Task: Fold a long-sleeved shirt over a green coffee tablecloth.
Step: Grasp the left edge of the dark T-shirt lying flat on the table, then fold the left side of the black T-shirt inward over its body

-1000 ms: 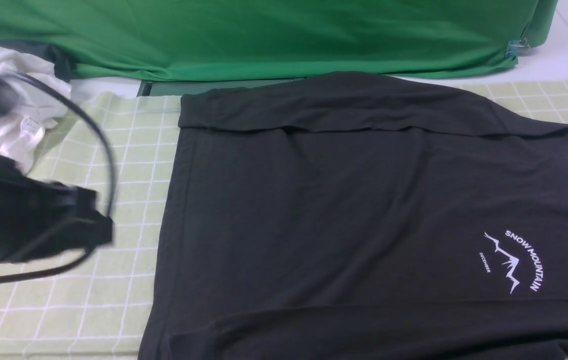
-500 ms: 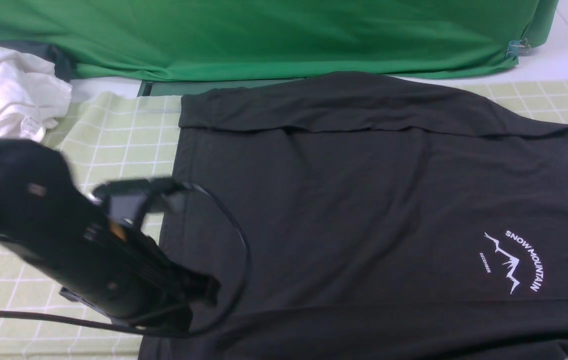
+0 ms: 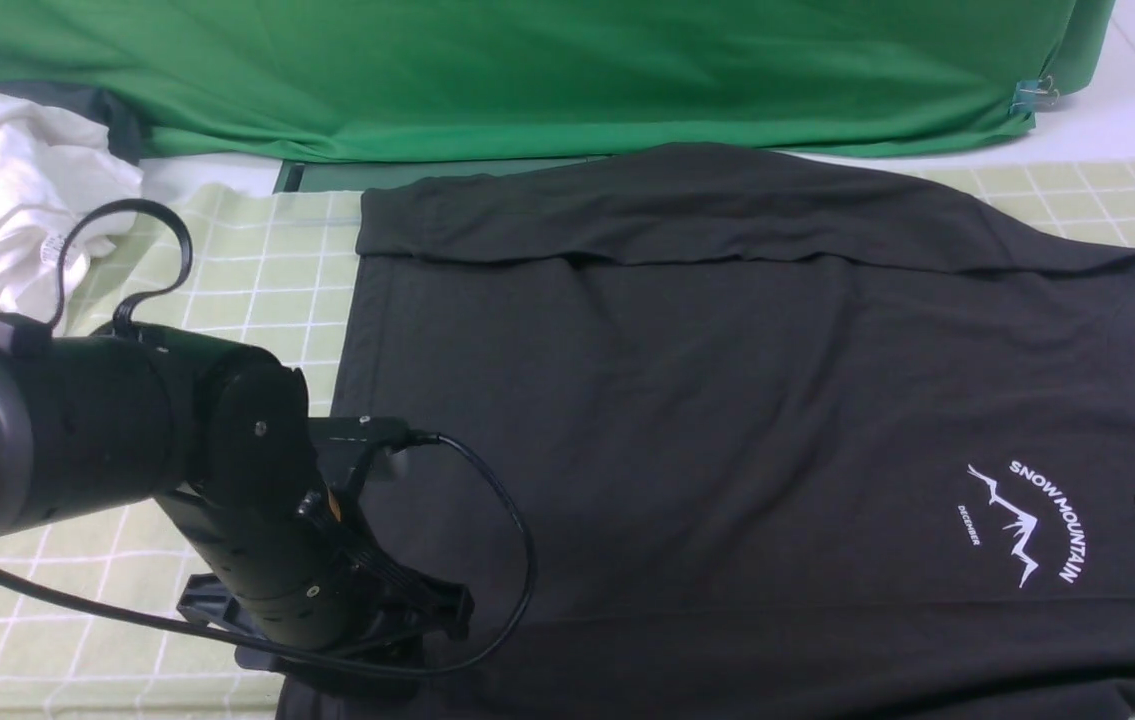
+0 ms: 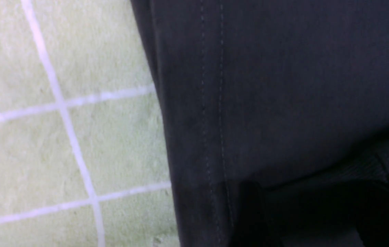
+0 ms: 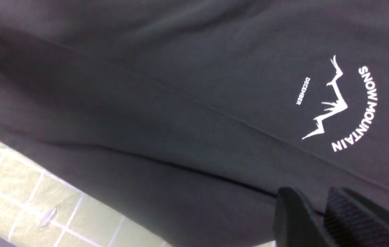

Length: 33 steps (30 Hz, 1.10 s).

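The left gripper [image 4: 311, 216] has swung in from the green coffee tablecloth [image 3: 247, 270] onto the near hem corner of the long-sleeved shirt [image 3: 727, 400], jaws now spread. The shirt lies unmoved on the cloth. The right gripper [image 5: 317, 199], now a little lower beside the print, is narrowly parted.

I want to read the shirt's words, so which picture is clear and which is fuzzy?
Front view: sharp and evenly lit, the white print on the long-sleeved shirt reads easily. Right wrist view: the print is crisp too, only tilted. Left wrist view: soft and fuzzy, close on the shirt's hem, no words.
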Available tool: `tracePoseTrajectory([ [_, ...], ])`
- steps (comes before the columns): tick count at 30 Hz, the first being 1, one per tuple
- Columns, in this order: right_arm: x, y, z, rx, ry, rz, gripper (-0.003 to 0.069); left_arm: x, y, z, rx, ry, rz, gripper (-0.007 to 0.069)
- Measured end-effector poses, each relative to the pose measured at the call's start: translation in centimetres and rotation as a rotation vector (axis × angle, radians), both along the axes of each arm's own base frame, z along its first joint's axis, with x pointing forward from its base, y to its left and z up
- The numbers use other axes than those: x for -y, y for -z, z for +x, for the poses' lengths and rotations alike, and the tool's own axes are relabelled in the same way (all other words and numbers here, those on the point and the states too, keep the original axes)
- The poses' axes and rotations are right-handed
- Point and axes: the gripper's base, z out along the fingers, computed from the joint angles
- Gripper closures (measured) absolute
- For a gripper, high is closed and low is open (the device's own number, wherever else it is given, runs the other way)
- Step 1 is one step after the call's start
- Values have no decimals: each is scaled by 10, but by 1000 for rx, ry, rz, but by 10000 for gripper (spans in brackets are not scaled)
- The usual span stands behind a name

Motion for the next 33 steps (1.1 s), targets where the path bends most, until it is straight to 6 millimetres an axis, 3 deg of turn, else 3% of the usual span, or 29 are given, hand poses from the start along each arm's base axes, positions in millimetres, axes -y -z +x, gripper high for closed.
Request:
tracePoseTrajectory([
  [9,0,0,0,2,1,2,500,0,1,0,0,6,-1,183],
  [14,0,0,0,2,1,2,490,4,0,0,-7,6,-42,247],
  [17,0,0,0,2,1,2,482,9,-1,-1,-10,43,-94,384],
  [18,0,0,0,2,1,2,481,9,-1,-1,-10,47,-96,394],
  [21,0,0,0,2,1,2,475,11,-3,-2,0,95,-126,551],
  [24,0,0,0,2,1,2,473,11,-10,-3,28,110,-142,602],
  [28,0,0,0,2,1,3,466,12,-43,-3,114,104,-181,610],
  [30,0,0,0,2,1,3,463,14,-70,2,192,64,-219,610],
  [31,0,0,0,2,1,3,463,13,-71,2,195,62,-219,610],
  [32,0,0,0,1,1,3,462,15,-90,7,256,49,-237,610],
  [33,0,0,0,1,1,3,461,15,-96,9,270,43,-239,610],
])
